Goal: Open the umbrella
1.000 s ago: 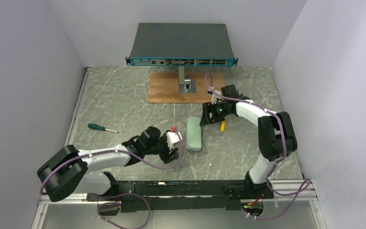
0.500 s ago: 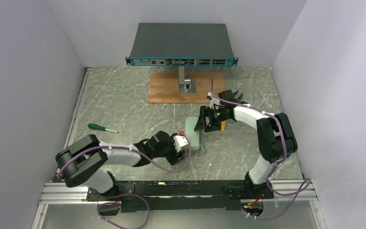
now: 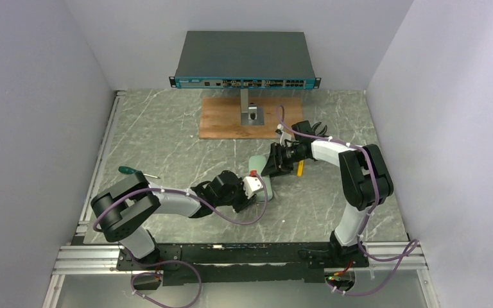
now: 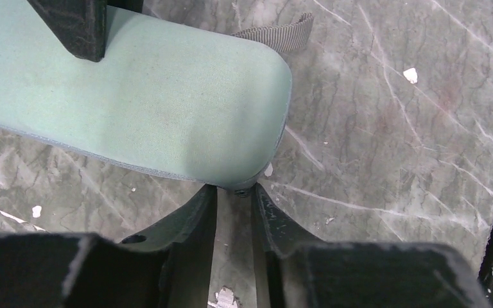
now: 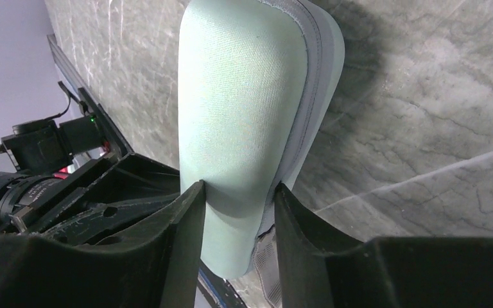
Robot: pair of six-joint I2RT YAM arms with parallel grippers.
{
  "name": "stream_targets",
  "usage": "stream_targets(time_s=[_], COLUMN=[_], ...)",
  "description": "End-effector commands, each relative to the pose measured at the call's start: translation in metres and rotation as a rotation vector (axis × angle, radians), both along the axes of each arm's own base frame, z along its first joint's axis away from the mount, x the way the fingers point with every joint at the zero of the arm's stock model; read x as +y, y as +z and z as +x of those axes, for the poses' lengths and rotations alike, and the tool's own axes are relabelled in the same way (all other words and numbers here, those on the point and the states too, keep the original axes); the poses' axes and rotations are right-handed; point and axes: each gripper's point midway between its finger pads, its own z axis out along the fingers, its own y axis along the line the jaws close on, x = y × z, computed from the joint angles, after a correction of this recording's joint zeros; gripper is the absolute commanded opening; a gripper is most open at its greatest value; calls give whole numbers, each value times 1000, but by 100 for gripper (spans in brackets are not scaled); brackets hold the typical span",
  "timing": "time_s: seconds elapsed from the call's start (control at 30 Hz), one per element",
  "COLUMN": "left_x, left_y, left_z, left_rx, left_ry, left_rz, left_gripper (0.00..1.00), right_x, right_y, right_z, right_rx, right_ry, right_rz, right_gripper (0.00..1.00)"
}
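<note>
The umbrella itself is hidden; only a pale grey-green oval case [image 3: 255, 165] lies on the marble table. My left gripper [image 3: 257, 192] is at the case's near end [image 4: 141, 96]. In the left wrist view its jaws [image 4: 235, 189] stand open a narrow way, with a small dark zip piece at the case's rim between the tips. My right gripper [image 3: 271, 168] is at the middle, shut on the case [image 5: 244, 96], one finger on each side [image 5: 239, 187]. A grey webbing strap [image 4: 276, 37] pokes out from under the case.
A network switch [image 3: 244, 61] stands at the back on a metal stand [image 3: 249, 110] over a wooden board [image 3: 221, 122]. A green-handled screwdriver [image 3: 135, 172] lies at the left. A yellow piece [image 3: 300, 168] shows under the right arm. Grey walls close in both sides.
My left gripper moved right to the case's near end and its jaws narrowed. My right gripper moved left onto the middle and closed on the case.
</note>
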Motion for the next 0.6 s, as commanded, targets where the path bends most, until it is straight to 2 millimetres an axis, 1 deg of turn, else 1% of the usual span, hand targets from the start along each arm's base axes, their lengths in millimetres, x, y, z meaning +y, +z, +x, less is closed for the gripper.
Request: stream_targets(time_s=[0.0,0.07,0.13,0.17,0.27,0.37,0.57], left_x=[-11,-9,-6,-5,-2,3,17], left_y=[16,15,11,11,12,12,17], left_z=[2,1,3,4,10,24,67], left_rx=[-53,-60,-71,-77,-93,-88,-122], left_ry=[-48,-52,-48,-49,-44,-11,69], left_rz=[-49,-37,-18,-12,-12,-4,11], left_gripper=[26,17,4,0,0,0,0], right_x=[-9,-10,-10,-10,-11,-11,-9], right_y=[-24,-26,-27,-27,-28,-29,-30], right_z=[7,8,7,7,6,2,-4], right_rx=[-30,-35,-48,-56,-70,-84,-96], right_ry=[10,21,35,43,63,95,134], right_rz=[-90,-92,-95,-95,-97,-94,-88], right_gripper=[35,29,25,23,20,18,13])
